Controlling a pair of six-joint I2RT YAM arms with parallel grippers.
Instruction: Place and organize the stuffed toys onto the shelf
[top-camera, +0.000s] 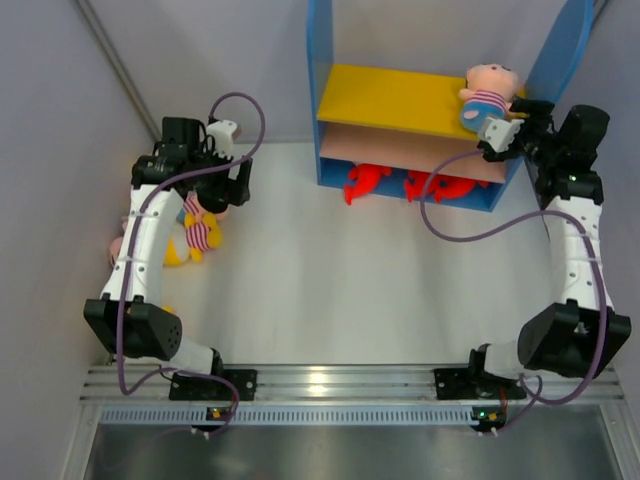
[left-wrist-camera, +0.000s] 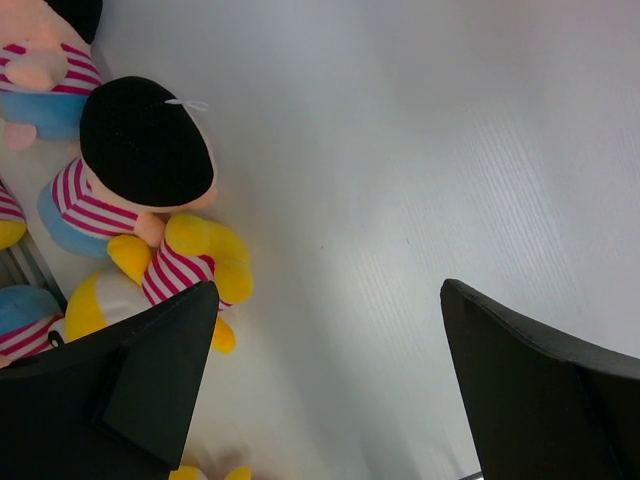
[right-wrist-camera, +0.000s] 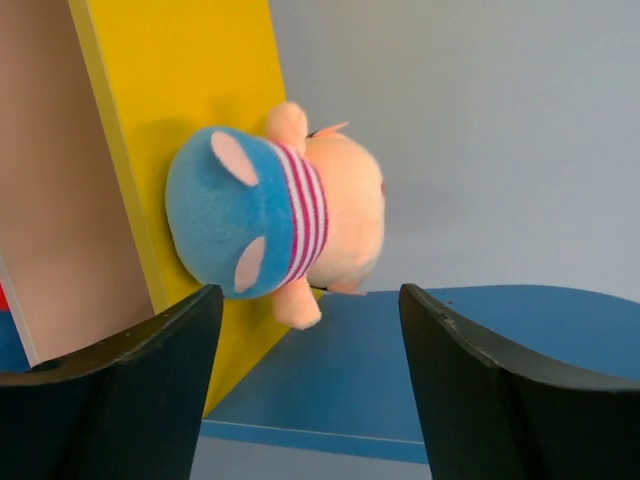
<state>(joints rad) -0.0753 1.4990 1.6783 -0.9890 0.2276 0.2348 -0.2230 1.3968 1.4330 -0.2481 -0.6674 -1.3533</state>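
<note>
Overhead view of a white tabletop (top-camera: 330, 270) with two robot arms. At nine o'clock lies a pile of stuffed toys, among them a black-haired boy doll (left-wrist-camera: 145, 150) and a yellow figure (left-wrist-camera: 185, 265) in a red-striped shirt. The left arm's fingers (left-wrist-camera: 150, 390) hover above the pile, spread wide and holding nothing.

At twelve o'clock stands the shelf (top-camera: 325, 100), and three red toys (top-camera: 365, 182) lie on its blue base. At one o'clock another doll in blue shorts (right-wrist-camera: 270, 215) sits at the right end of the yellow upper board (top-camera: 390, 98). The right arm's fingers (right-wrist-camera: 120, 390) stand apart just in front of it, gripping nothing.

This looks like the setting-down step for that doll. Next, the right arm likely needs to back straight away without nudging it. The left fingers would then lower around one toy in the pile and close.
</note>
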